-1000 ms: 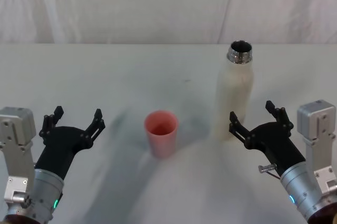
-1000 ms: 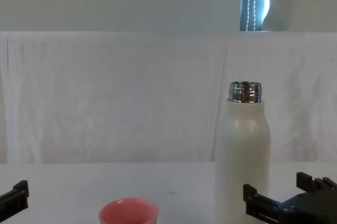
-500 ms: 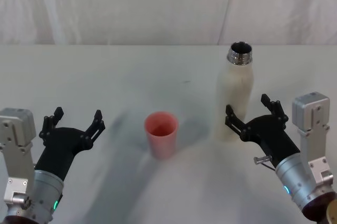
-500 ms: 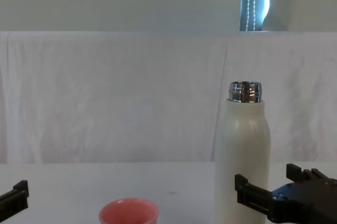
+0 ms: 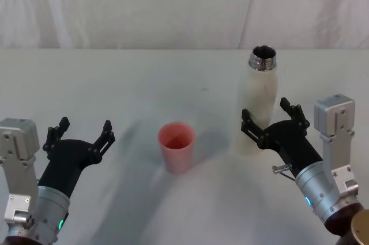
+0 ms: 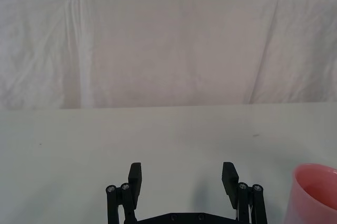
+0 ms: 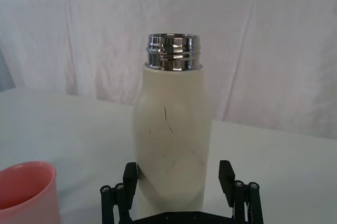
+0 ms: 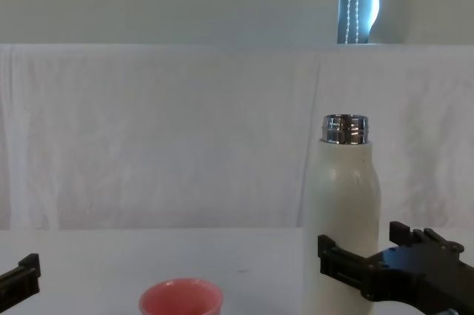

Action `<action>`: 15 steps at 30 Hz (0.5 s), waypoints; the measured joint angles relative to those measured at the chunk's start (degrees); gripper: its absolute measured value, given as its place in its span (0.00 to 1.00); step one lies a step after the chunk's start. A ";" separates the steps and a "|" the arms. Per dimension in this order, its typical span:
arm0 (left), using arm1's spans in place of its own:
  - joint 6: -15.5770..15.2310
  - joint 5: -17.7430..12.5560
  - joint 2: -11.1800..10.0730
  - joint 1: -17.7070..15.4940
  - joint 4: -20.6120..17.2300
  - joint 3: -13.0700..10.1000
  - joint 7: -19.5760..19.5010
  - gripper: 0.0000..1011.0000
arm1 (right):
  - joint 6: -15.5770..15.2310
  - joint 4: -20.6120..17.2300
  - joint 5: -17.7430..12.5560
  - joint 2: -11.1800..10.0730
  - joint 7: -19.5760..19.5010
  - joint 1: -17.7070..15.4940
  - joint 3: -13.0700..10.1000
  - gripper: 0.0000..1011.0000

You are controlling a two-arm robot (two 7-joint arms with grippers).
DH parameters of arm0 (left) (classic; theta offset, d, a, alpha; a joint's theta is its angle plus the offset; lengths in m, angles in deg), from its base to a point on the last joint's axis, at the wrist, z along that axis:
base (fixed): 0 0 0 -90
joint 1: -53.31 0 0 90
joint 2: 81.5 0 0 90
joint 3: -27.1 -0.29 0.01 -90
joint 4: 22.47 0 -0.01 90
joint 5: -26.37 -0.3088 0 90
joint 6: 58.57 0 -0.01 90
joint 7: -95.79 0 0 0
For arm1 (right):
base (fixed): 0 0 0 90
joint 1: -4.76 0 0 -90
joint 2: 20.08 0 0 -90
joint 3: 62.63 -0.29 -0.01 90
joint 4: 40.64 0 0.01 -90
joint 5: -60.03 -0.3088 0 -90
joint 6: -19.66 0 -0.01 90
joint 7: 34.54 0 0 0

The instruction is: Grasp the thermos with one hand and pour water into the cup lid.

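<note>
Fingers of the black right gripper [image 5: 270, 119] stand spread just before the matte cream thermos [image 5: 257, 106] with its ribbed chrome neck, beside the smooth salmon cup lid [image 5: 176, 146].

Bright, even light; soft table shadows

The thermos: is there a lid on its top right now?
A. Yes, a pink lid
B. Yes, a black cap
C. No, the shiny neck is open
C. The thermos stands upright with its chrome neck uncovered, while the pink cup lid sits apart on the table.
</note>
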 joint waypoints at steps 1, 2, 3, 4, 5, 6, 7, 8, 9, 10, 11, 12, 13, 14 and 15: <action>0.00 0.00 0.00 0.00 0.00 0.01 0.01 0.99 | -0.02 0.07 0.00 0.07 0.03 0.15 0.06 0.99; 0.00 0.00 0.00 0.00 0.00 0.00 0.01 0.99 | -0.02 0.12 -0.01 0.10 0.05 0.23 0.09 0.99; 0.00 0.00 0.00 0.00 0.00 0.00 0.01 0.99 | -0.03 0.17 -0.01 0.13 0.06 0.30 0.10 0.99; 0.00 0.00 0.00 0.00 0.00 0.00 0.01 0.99 | -0.05 0.21 -0.01 0.16 0.06 0.36 0.11 0.99; 0.00 0.00 0.00 0.00 0.00 0.00 0.01 0.99 | -0.08 0.30 -0.01 0.21 0.06 0.45 0.14 0.99; 0.00 0.00 0.00 0.00 0.00 0.00 0.01 0.99 | -0.10 0.39 -0.01 0.24 0.06 0.51 0.16 0.99; 0.00 0.00 0.00 0.00 0.00 0.00 0.00 0.99 | -0.11 0.45 -0.01 0.26 0.07 0.55 0.18 0.99; 0.00 0.00 0.00 0.00 0.00 0.00 0.00 0.99 | -0.12 0.63 -0.02 0.33 0.06 0.65 0.24 0.99; 0.00 0.00 0.00 0.00 0.00 0.00 0.01 0.99 | -0.14 0.81 -0.03 0.41 0.06 0.75 0.29 0.99; 0.00 0.00 0.00 0.00 0.00 0.00 0.01 0.99 | -0.15 0.92 -0.05 0.45 0.07 0.81 0.32 0.99; 0.00 0.00 0.00 0.00 0.00 0.00 0.01 0.99 | -0.15 1.03 -0.07 0.50 0.06 0.87 0.35 0.99; 0.00 0.00 0.00 0.00 0.00 0.00 0.00 0.99 | -0.15 1.15 -0.08 0.56 0.07 0.97 0.39 0.99; 0.00 0.00 0.00 0.00 0.00 0.00 0.00 0.99 | -0.16 1.28 -0.10 0.61 0.08 1.06 0.43 0.99; 0.00 0.00 0.00 0.00 0.00 0.01 0.01 0.99 | -0.16 1.55 -0.12 0.70 0.10 1.24 0.51 0.99; 0.00 0.00 0.00 0.00 0.00 0.00 0.01 0.99 | -0.16 1.67 -0.12 0.75 0.11 1.35 0.54 0.99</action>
